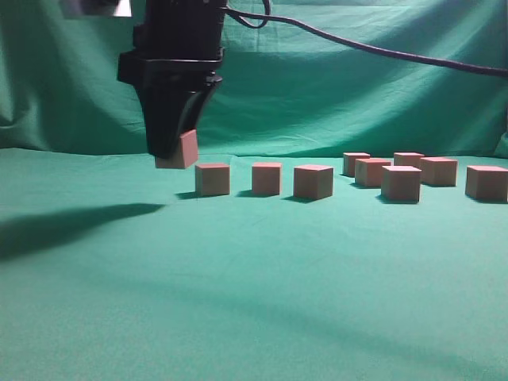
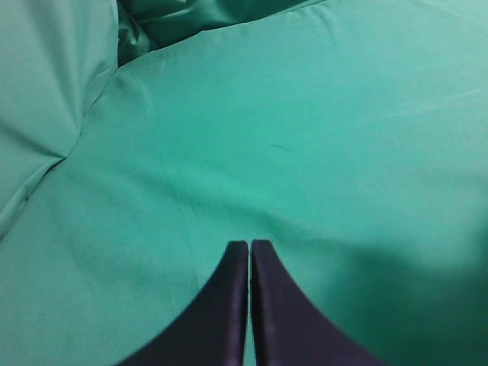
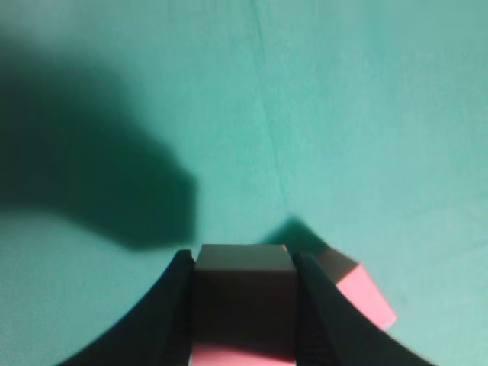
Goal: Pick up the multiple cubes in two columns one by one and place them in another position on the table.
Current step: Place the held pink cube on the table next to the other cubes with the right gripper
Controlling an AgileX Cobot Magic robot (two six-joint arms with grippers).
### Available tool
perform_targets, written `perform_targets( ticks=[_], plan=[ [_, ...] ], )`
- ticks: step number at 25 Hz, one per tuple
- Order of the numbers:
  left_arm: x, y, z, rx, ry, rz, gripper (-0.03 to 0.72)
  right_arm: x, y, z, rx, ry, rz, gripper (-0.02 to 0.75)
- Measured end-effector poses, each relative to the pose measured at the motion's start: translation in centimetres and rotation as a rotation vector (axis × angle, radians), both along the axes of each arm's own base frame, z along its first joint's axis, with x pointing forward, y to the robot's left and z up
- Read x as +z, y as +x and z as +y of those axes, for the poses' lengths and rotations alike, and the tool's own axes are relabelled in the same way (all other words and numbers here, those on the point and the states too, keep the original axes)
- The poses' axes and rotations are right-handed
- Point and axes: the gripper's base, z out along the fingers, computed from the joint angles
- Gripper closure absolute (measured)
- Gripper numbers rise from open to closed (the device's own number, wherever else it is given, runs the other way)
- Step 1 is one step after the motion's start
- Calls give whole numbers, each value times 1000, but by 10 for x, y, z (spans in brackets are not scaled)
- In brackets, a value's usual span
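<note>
My right gripper [image 1: 171, 151] has reached to the left side of the exterior view. It is shut on a pink-tan cube [image 1: 187, 149] and holds it just above the teal table [image 1: 254, 302]. The held cube fills the jaws in the right wrist view [image 3: 242, 293], with another cube [image 3: 358, 286] on the cloth just to its right. A row of three cubes [image 1: 213, 178] [image 1: 267, 178] [image 1: 313, 181] stands right of the held one. Several more cubes [image 1: 401, 182] cluster farther right. My left gripper [image 2: 249, 245] is shut and empty over bare cloth.
A draped green backdrop [image 1: 357, 95] hangs behind the table. A black cable [image 1: 381, 52] runs from the arm to the right. The arm's shadow [image 1: 71, 222] lies on the cloth at the left. Folds of cloth [image 2: 69, 114] show in the left wrist view.
</note>
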Motion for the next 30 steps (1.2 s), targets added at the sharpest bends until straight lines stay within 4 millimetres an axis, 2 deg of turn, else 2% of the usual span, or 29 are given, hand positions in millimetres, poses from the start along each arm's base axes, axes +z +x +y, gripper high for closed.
perform_targets(
  ticks=[5, 12, 21, 30],
  plan=[
    [0, 0, 0, 0, 0, 0, 688, 0, 0, 1, 114, -8, -27, 482],
    [0, 0, 0, 0, 0, 0, 688, 1, 9, -8, 200, 15, -16, 482],
    [0, 0, 0, 0, 0, 0, 688, -24, 12, -5, 260, 14, 48, 482],
    [0, 0, 0, 0, 0, 0, 688, -29, 14, -7, 340, -11, 30, 482]
  ],
)
